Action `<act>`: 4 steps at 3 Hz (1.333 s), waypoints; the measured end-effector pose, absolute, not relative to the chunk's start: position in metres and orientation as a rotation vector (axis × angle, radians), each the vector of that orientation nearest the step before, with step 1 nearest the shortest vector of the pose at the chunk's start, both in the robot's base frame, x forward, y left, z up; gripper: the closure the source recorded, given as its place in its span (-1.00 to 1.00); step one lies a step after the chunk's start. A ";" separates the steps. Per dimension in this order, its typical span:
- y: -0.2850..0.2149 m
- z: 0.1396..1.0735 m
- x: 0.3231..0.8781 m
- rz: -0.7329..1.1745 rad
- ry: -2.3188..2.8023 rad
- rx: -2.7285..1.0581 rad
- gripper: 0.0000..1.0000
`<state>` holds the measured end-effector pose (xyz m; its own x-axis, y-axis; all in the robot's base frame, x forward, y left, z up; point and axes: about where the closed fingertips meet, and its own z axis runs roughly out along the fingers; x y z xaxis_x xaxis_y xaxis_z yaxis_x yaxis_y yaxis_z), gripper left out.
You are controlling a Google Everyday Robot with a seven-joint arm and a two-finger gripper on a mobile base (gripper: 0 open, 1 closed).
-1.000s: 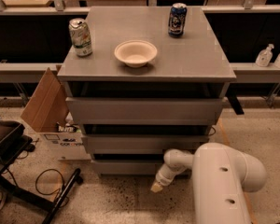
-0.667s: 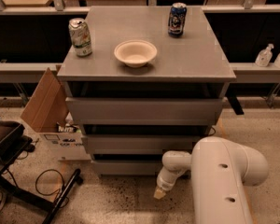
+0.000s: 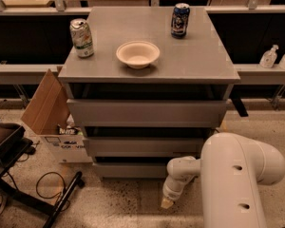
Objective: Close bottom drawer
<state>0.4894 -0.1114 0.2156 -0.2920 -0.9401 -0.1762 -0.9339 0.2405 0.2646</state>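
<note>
The claw [image 3: 167, 202] was found low beside the bottom drawer [image 3: 128, 170], presumably placed for pushing its front; its opening could not be told.

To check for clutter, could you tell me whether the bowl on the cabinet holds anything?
No, the bowl is empty, while the gripper hangs low just in front of the bottom drawer.

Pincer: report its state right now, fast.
Pincer: cannot be told; it points down near the floor, just in front of the bottom drawer.
</note>
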 end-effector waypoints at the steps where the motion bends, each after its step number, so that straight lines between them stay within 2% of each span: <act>1: -0.122 0.224 0.469 -0.474 -2.471 1.841 1.00; 3: -0.174 0.331 0.499 -0.009 -2.581 2.007 1.00; 4: -0.201 0.389 0.480 0.171 -2.533 2.017 1.00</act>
